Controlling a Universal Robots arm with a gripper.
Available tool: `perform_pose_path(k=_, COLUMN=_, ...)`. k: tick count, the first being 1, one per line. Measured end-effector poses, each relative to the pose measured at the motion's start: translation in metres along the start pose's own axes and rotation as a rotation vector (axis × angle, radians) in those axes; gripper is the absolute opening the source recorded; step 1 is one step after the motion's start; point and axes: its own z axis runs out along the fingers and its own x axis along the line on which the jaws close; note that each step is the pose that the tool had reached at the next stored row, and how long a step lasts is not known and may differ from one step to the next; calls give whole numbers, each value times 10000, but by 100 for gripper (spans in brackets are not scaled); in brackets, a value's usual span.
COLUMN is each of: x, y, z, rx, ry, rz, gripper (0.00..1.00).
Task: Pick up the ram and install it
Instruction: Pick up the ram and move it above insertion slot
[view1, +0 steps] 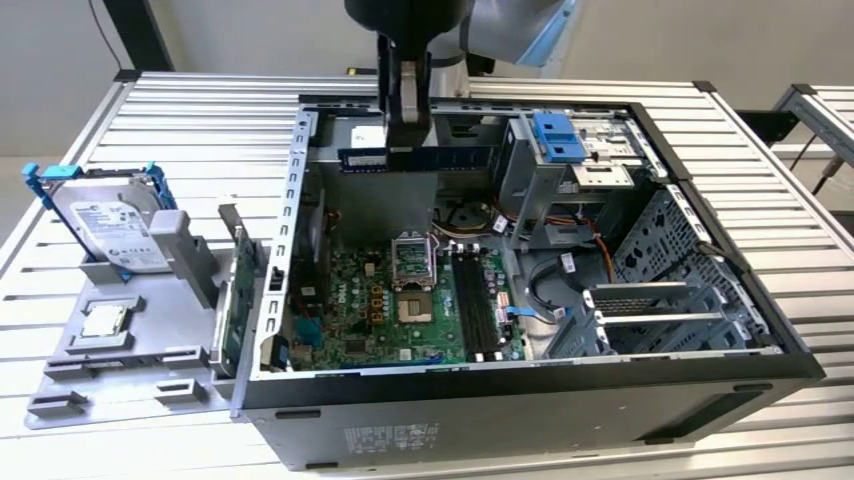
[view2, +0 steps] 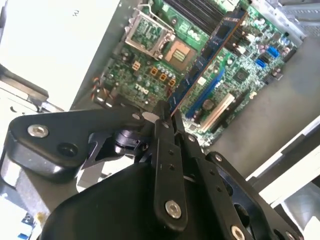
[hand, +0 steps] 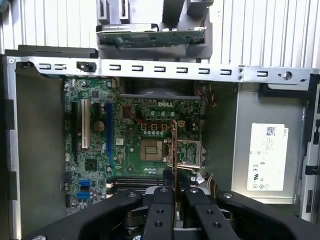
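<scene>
A slatted metal tabletop (view1: 200, 110) carries an open computer case (view1: 534, 400) lying on its side, its motherboard (view1: 354, 300) facing up. In the exterior view the gripper (view1: 404, 140) hangs over the far part of the case, its fingers closed on the ram (view1: 447, 157) – a slim dark blue stick held level and lengthwise across the opening, raised clear of the board.

In the second wrist view the ram (view2: 215, 45) runs out from the gripper (view2: 167, 117) as a long blue strip over the motherboard (view2: 150, 75), pinched near its middle between the black fingers (view2: 165, 165). In the first wrist view it (hand: 174, 145) shows edge-on as a thin line rising from the gripper (hand: 174, 192), crossing the processor socket (hand: 187, 150).

The black memory slots (view1: 470, 295) lie on the board beside the socket, and the ram appears to be well apart from them – though its height above the board is hard to judge.

At the exterior view's left, a grey fixture (view1: 147, 330) on the tabletop holds a hard drive (view1: 114, 225) in a blue frame and a small square silver chip (view1: 104, 320). A green circuit board (view1: 244, 300) stands on edge just beside the case wall.
</scene>
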Motion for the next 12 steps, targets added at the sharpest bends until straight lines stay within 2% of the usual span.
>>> perform_pose_path(k=2, x=-11, y=-47, z=9, rx=1, ry=45, rz=15, gripper=0)
perform_pose_path(k=8, x=-16, y=-235, z=31, rx=2, ry=255, rz=177, gripper=0)
perform_pose_path(k=12, x=-18, y=-327, z=67, rx=4, ry=312, rz=385, gripper=0)
